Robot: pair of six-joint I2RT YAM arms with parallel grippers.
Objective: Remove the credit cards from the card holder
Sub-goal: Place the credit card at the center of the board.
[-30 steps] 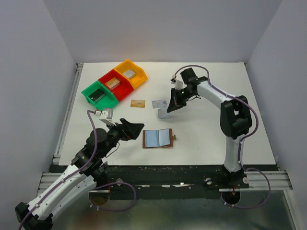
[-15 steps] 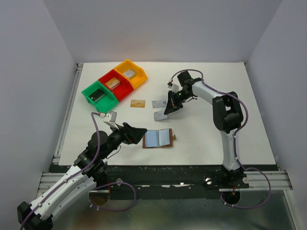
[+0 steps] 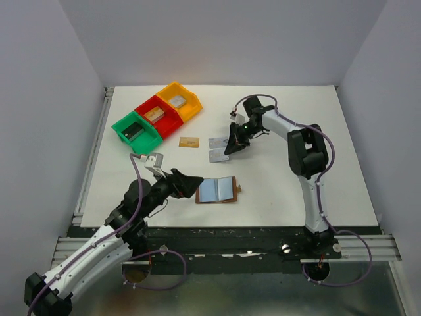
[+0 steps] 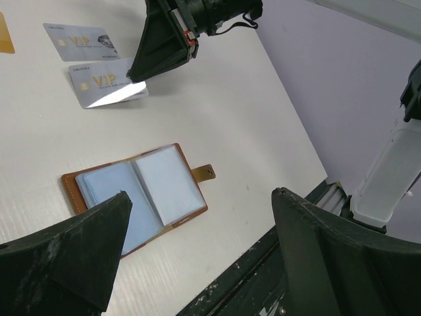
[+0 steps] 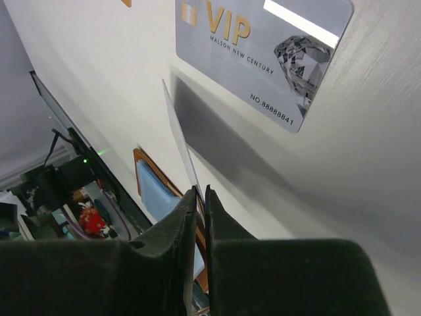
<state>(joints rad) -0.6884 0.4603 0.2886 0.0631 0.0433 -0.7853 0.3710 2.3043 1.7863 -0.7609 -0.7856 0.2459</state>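
Silver cards 2, gold card 1, holder 1.

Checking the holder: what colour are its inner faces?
Light blue, framed by brown leather; the card holder shows best in the left wrist view.

- A green bin, a red bin and a yellow bin are set in a row, well left of the right gripper.
- A block is held in each.
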